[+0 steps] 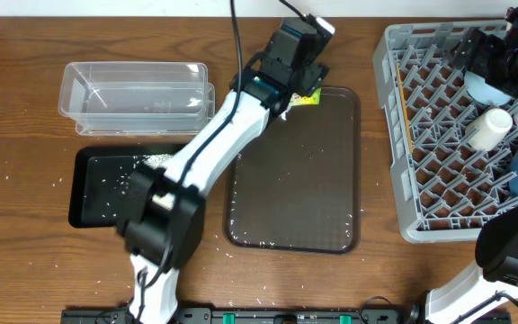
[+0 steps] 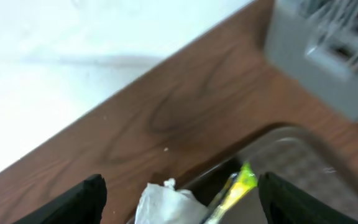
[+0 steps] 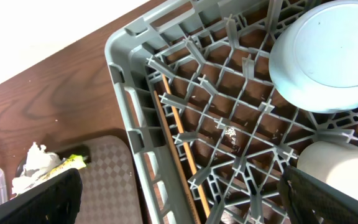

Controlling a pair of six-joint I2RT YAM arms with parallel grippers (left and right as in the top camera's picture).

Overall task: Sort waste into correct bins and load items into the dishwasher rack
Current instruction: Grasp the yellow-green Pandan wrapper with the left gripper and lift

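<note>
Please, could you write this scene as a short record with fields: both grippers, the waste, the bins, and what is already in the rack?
left gripper: open; nothing gripped
waste: napkin and wrapper lie between the left fingers, at the far edge of the brown tray
right gripper: open, over the rack; holds nothing
in rack: light-blue bowl, white cup, chopsticks
black tray: rice grains in it
clear tub: beyond the black tray

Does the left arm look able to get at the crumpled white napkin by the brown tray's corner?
Probably yes. The left gripper hangs open over the napkin, which sits between its fingers with the yellow-green wrapper beside it, and nothing covers it.
</note>
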